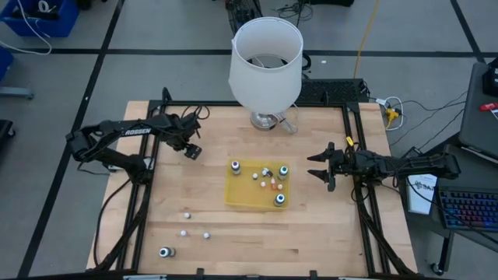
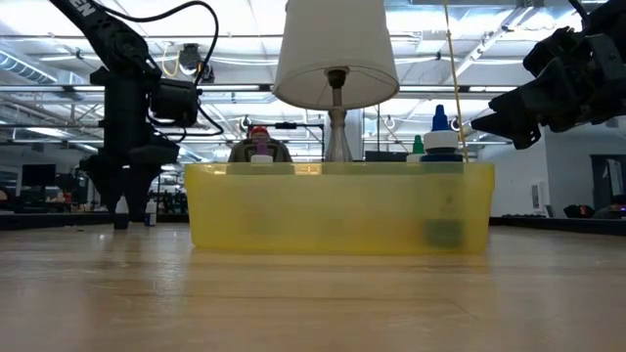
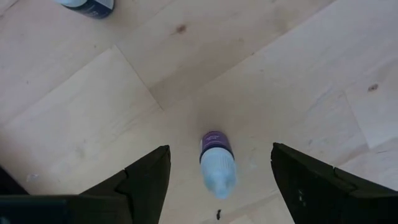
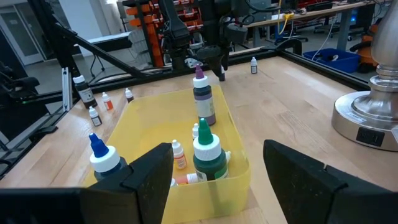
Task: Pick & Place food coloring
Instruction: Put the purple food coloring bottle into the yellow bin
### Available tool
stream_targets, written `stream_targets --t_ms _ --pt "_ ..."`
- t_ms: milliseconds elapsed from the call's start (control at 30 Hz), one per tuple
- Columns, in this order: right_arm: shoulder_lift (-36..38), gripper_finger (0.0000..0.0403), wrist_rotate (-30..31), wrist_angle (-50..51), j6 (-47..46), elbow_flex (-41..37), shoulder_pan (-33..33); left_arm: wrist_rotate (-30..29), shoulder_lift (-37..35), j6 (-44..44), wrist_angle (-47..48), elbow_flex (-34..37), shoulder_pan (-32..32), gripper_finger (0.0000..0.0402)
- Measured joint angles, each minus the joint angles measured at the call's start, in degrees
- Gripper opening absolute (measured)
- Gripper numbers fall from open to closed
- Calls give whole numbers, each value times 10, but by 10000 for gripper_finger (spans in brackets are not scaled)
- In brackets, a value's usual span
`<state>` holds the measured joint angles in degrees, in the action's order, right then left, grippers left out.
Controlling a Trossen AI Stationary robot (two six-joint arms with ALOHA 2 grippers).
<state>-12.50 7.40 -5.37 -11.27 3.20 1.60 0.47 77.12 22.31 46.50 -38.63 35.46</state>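
The step in hand is judged to be the pick of a loose food coloring bottle by the left gripper (image 1: pixel 194 152), which hangs with its fingers spread and nothing between them, over the bare wood at the yellow tray's (image 1: pixel 236 196) left and well apart from it. In the left wrist view a small whitish bottle with a purple band (image 3: pixel 217 163) is seen standing upright on the wooden table (image 3: pixel 292 68), midway between the two dark fingers (image 3: pixel 146 180) and touched by neither. Since the bottle stands upright and could tip over, the gripper is best lowered straight down with the bottle kept centred, so that both pads meet the body at once; a closure begun off-centre could nudge it away. A dark bottle (image 3: pixel 87 6) stands farther off on the wood and should be left undisturbed. Other small bottles (image 1: pixel 187 232) are scattered on the table toward its front left, while several bottles are already standing or lying in the tray, among them a green-capped one (image 4: pixel 208 155) and a purple-capped one (image 4: pixel 203 102). The right gripper (image 1: pixel 317 167) waits with its fingers apart and empty, just beside the tray's right edge. The lamp (image 1: pixel 265 66) stands behind the tray and is not in the way.
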Motion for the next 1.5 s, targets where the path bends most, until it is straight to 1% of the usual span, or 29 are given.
stream_targets --t_ms 133,233,533,733,833,933,1067,1133,1233,1300,1433,1500 --pt "0 238 0 0 0 0 0 0 0 -2 0 0 0 273" --pt "0 238 0 0 0 0 0 0 0 -2 0 0 0 259" --pt "0 238 0 0 0 0 0 1 0 -1 0 0 0 154" --pt "0 238 0 0 0 0 0 12 0 4 2 0 0 98" --pt "0 238 0 0 0 0 0 12 0 5 8 -1 0 77" --pt "0 238 0 0 0 0 0 12 0 5 19 -1 0 64" --pt "0 238 0 0 0 0 0 15 0 -2 28 -2 0 63" --pt "0 238 0 0 0 0 0 25 1 -1 46 -11 -4 63" --pt "0 238 0 0 0 0 0 40 0 -1 74 -41 -26 63" --pt "0 238 0 0 0 0 0 40 0 -1 92 -70 -53 63" --pt "0 238 0 0 0 0 0 38 0 -2 115 -143 -133 63" --pt "0 238 0 0 0 0 0 22 2 4 126 -186 -181 63"
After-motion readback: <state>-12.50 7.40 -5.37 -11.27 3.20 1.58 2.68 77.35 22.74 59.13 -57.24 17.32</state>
